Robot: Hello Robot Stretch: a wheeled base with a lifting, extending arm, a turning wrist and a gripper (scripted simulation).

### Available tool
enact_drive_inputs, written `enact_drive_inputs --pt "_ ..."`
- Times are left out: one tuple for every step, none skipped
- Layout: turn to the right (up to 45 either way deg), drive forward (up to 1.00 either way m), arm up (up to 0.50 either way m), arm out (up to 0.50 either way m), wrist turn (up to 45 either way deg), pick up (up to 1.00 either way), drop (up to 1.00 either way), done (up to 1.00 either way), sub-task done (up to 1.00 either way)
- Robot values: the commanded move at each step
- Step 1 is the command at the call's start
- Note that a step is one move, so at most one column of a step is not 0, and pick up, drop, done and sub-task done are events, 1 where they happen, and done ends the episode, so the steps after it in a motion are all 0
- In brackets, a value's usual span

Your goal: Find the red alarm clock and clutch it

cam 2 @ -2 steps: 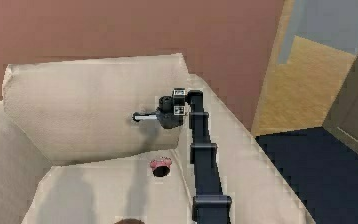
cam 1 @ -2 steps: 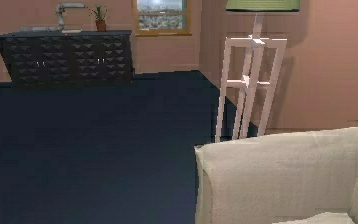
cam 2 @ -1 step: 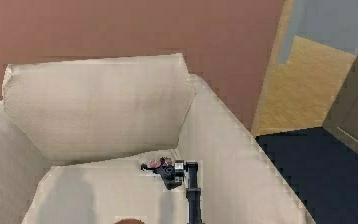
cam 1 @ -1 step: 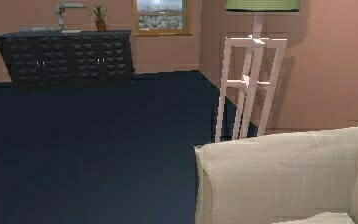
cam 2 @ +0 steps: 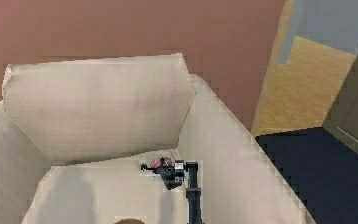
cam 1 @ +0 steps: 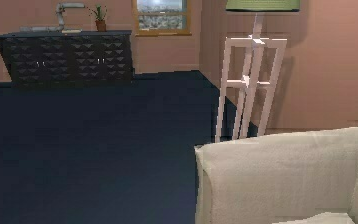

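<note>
My gripper [cam 2: 153, 167] shows in the arm side view, low over the seat cushion of a cream armchair [cam 2: 97, 105]. The dark arm [cam 2: 193, 192] rises from the bottom edge to it. A small reddish speck sits at the gripper's far end, too small to name. I cannot tell whether the gripper holds anything. A small brown rounded thing [cam 2: 130, 220] peeks up at the bottom edge on the seat.
In the forward view the same cream armchair [cam 1: 282, 175] stands at the bottom right. Behind it is a floor lamp [cam 1: 249, 80] with a white frame and a green shade. A dark dresser [cam 1: 62, 55] with a potted plant [cam 1: 100, 17] stands at the far wall. Dark blue carpet [cam 1: 97, 140] lies between. A doorway [cam 2: 317, 70] opens at the arm side view's right.
</note>
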Motion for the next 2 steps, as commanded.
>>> enact_drive_inputs --pt "0.0 0.0 0.1 0.0 0.0 0.0 0.0 0.0 0.0" --pt "0.0 0.0 0.0 0.0 0.0 0.0 0.0 1.0 0.0"
